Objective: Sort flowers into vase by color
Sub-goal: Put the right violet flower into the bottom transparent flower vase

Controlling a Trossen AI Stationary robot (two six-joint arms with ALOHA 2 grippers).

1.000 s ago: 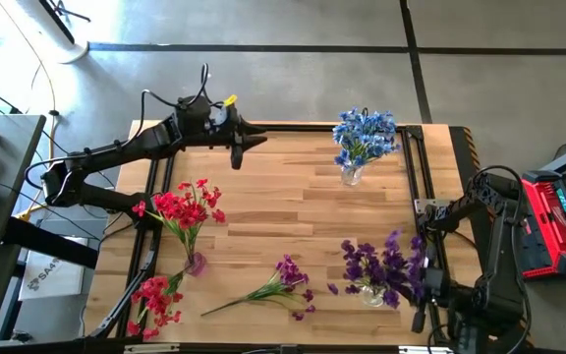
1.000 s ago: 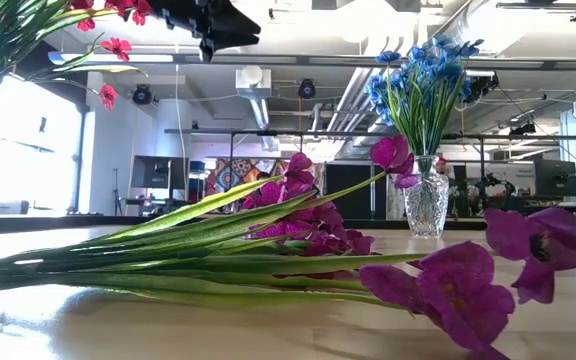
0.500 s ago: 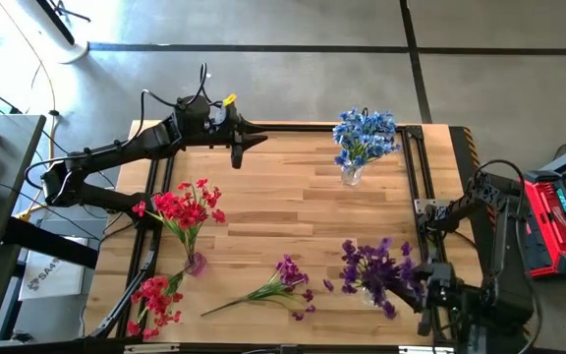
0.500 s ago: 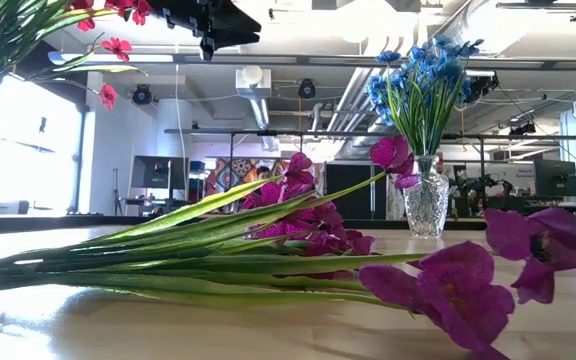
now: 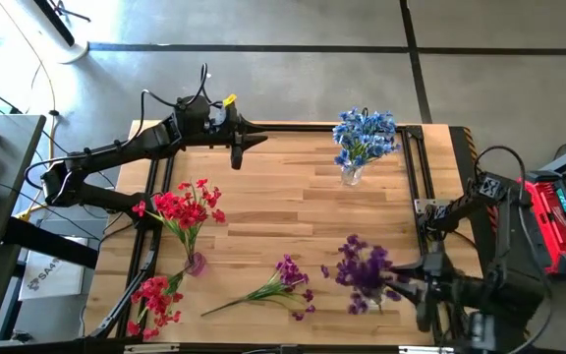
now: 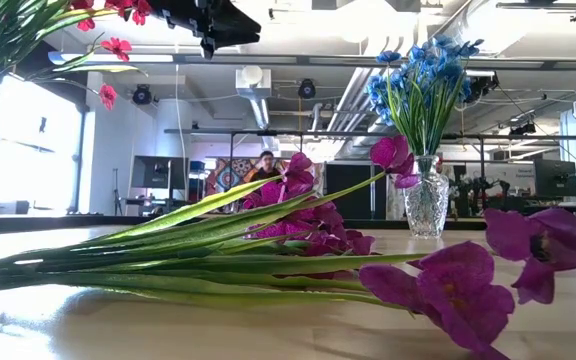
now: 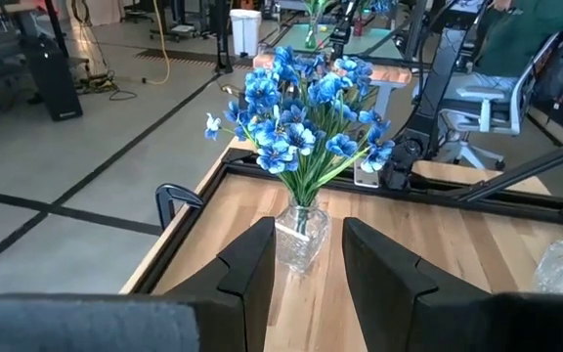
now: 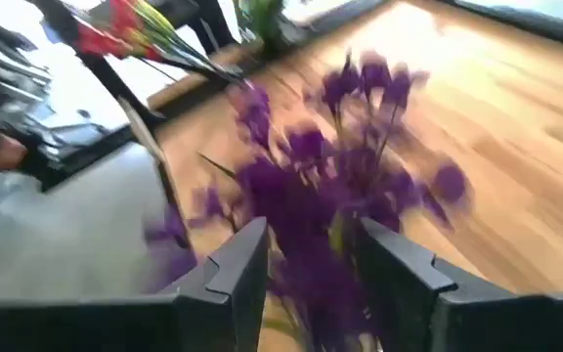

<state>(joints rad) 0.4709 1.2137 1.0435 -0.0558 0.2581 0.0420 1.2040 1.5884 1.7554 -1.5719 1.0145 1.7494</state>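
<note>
While the left gripper [image 5: 236,155] hangs over the table's far edge w/ jaws spread, empty, facing the blue-blossom bunch in a clear glass vase [image 5: 351,173], the right gripper [image 5: 423,285] sits at the near right, jaws parted around the purple-blossom bunch [image 5: 365,270] already standing in its vase. Loose purple spray w/ long green stem [image 5: 273,287] lies flat on the pale wooden table [image 5: 293,202], just left of that bunch; long axis runs left-right, blossoms toward the right arm. Right arm is nearer; judged next pick. A red-blossom spray [image 5: 155,300] also lies loose, near left.
</note>
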